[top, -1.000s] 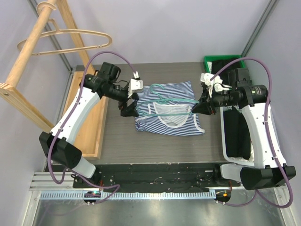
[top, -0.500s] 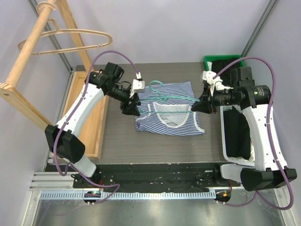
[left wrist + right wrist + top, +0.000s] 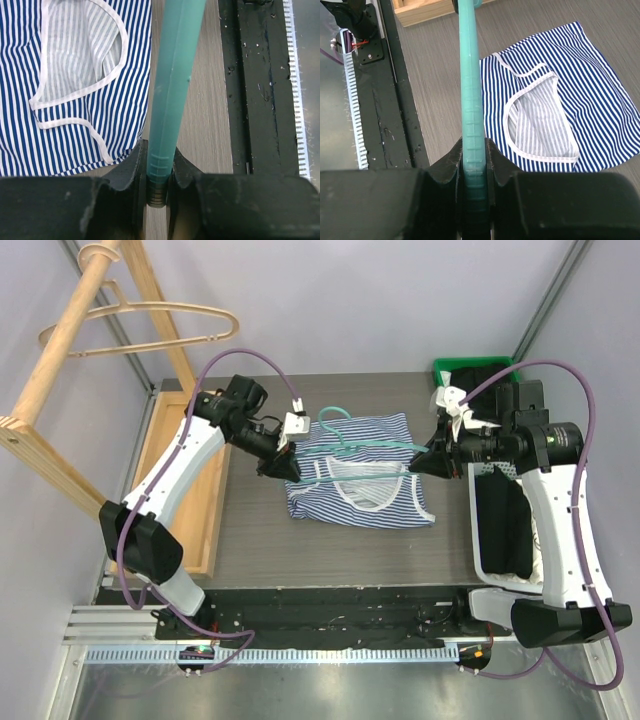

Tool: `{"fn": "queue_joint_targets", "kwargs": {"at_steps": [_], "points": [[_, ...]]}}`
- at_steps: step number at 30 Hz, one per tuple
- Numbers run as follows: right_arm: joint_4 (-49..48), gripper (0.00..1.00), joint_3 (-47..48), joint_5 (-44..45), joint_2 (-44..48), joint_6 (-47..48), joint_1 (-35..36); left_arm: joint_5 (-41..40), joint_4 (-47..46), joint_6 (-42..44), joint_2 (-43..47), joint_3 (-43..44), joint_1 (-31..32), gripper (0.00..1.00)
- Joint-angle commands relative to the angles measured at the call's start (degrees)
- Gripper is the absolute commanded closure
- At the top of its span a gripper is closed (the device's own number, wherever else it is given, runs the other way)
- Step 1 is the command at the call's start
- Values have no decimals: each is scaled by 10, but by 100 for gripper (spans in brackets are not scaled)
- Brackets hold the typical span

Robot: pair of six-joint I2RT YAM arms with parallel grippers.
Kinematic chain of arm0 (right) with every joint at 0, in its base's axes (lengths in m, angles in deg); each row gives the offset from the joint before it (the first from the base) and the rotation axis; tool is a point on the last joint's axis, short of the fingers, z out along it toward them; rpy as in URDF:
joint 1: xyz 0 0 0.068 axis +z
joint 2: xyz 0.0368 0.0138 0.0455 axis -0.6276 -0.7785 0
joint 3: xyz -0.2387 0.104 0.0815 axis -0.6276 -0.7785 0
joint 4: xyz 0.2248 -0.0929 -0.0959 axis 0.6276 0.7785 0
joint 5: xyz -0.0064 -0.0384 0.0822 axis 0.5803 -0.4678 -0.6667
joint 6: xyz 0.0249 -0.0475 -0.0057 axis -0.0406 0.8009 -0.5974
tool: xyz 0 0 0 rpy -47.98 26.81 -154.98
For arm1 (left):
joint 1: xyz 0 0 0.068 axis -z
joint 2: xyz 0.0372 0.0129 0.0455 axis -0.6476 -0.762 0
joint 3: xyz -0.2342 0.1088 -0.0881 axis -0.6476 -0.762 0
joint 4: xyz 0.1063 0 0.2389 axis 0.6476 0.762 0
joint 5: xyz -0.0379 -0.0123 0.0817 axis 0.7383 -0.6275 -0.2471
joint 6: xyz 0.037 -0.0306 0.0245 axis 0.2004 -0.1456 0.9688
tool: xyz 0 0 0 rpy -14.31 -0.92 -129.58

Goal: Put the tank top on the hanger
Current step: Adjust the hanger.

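Note:
The striped navy-and-white tank top (image 3: 362, 490) lies flat on the table, neck opening up. Just above it runs the teal hanger (image 3: 372, 447), its hook (image 3: 335, 420) toward the back. My left gripper (image 3: 287, 467) is shut on the hanger's left end, and my right gripper (image 3: 424, 461) is shut on its right end. In the left wrist view the hanger (image 3: 175, 75) runs straight out from between the left gripper's (image 3: 159, 172) jaws, with the tank top (image 3: 75, 85) to its left. The right wrist view has the hanger (image 3: 470, 75) pinched in the right gripper (image 3: 473, 165), tank top (image 3: 560, 100) to the right.
A wooden rack (image 3: 60, 370) carrying a tan hanger (image 3: 140, 325) stands at the back left, on a wooden base (image 3: 190, 520). A green bin (image 3: 480, 368) and a white bin with a black garment (image 3: 500, 530) sit on the right. A black rail (image 3: 340, 605) lines the near edge.
My left gripper has moved in onto the hanger's left end and closed on it. The right gripper has kept its hold and risen slightly.

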Motion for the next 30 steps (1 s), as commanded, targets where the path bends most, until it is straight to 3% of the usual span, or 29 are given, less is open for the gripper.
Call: {"fn": "queue_joint_targets", "kwargs": {"at_steps": [1, 2, 4, 5, 8, 12, 21, 24, 30], "points": [[-19, 93, 13, -10, 21, -2, 3, -10, 4, -29, 7, 9, -4, 100], [-17, 71, 12, 7, 22, 2, 3, -19, 0, -33, 9, 12, -4, 100], [-3, 46, 12, 21, 21, 24, 3, -42, -9, -44, 16, 17, -4, 100], [6, 25, 12, 34, 22, 26, 3, -51, -9, -44, 20, 17, -4, 100], [24, 8, 17, 50, 21, 42, 3, -79, -12, -42, 30, 18, -3, 100], [59, 1, 42, 91, 6, 69, 6, -128, 17, -18, 32, 33, 1, 100], [99, 0, 75, 167, -75, 83, 77, -225, 44, 16, 52, 22, 61, 100], [97, 0, 57, 193, -92, 72, 121, -232, 36, 10, 52, 23, 76, 100], [51, 2, -6, 201, -98, 67, 128, -234, 39, 4, 51, 46, 88, 100]]}}
